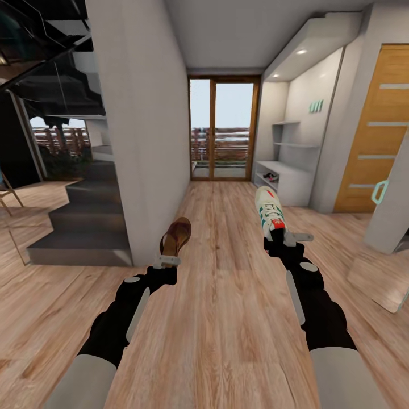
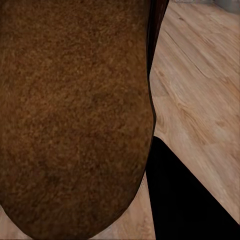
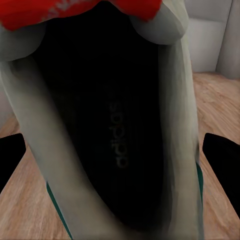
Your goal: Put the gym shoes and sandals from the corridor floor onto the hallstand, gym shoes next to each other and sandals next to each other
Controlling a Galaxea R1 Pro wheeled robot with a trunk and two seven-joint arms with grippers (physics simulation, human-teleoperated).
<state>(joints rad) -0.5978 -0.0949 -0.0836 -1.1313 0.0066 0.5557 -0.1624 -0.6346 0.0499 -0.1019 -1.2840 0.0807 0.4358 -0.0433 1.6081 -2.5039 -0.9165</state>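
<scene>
My left gripper [image 1: 168, 260] is shut on the heel end of a dark brown sandal [image 1: 175, 236], held above the corridor floor [image 1: 227, 295]. In the left wrist view the sandal [image 2: 75, 115] is very close, and its sole hides one of the fingers. My right gripper [image 1: 289, 237] is shut on a white gym shoe [image 1: 269, 212] with green stripes and a red tongue, toe pointing ahead. The right wrist view looks into the gym shoe [image 3: 115, 140], with dark fingertips [image 3: 222, 155] at its sides. The white hallstand [image 1: 287, 184] stands far ahead on the right, with something small and dark on its open shelf.
A dark staircase [image 1: 85, 221] and a white wall block [image 1: 142, 142] are on the left. A glass balcony door [image 1: 221, 130] ends the corridor. On the right are floating wall shelves [image 1: 295, 133], a wooden door [image 1: 375, 130] and a white panel [image 1: 392, 216].
</scene>
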